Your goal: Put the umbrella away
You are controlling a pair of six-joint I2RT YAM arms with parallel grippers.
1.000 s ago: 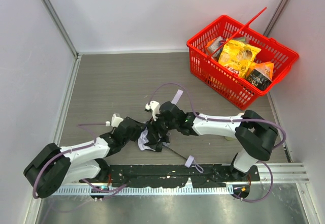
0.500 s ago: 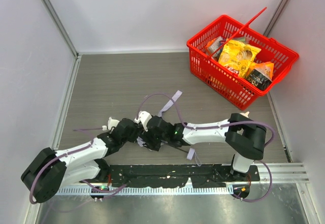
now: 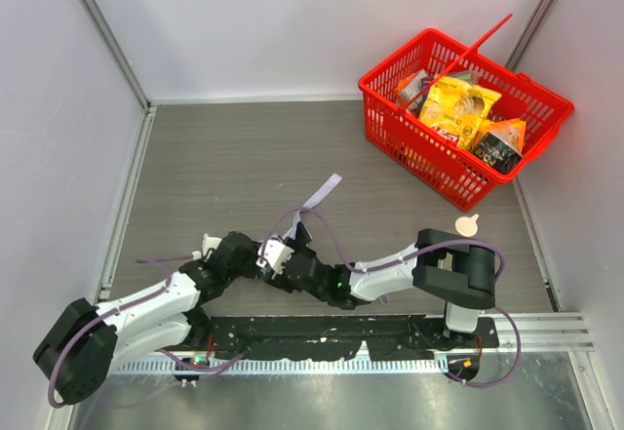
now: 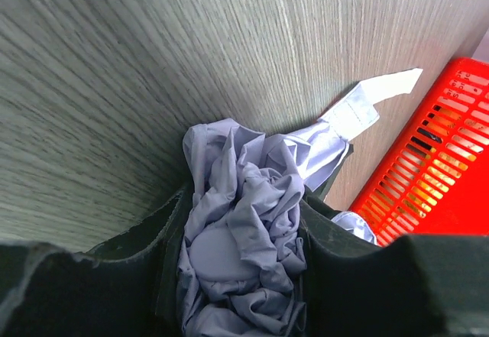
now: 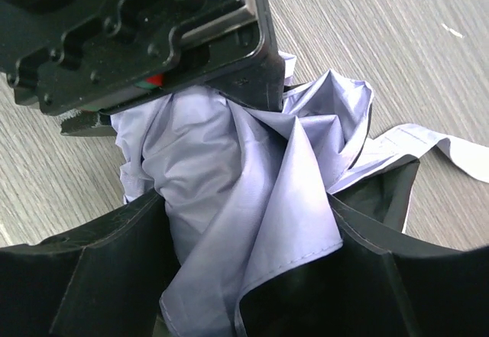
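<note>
The umbrella (image 3: 276, 254) is a crumpled bunch of pale lavender fabric low on the table near the front edge. Its flat strap (image 3: 320, 194) trails away from it toward the back. My left gripper (image 3: 255, 254) is shut on the fabric from the left, and the left wrist view shows the umbrella (image 4: 229, 238) filling the space between the fingers of the left gripper (image 4: 244, 199). My right gripper (image 3: 291, 262) is closing on it from the right. In the right wrist view the umbrella (image 5: 206, 161) sits inside the right gripper (image 5: 248, 215). The black shaft is hidden.
A red basket (image 3: 385, 98) with snack packets stands at the back right, its wall also in the left wrist view (image 4: 435, 176). A small pale knob (image 3: 468, 223) shows by my right elbow. Grey walls close the left, back and right sides.
Both grippers have moved left and toward the near edge, carrying the bunched umbrella. My right arm has stretched out leftward. The pale knob by the right elbow has come into view.
</note>
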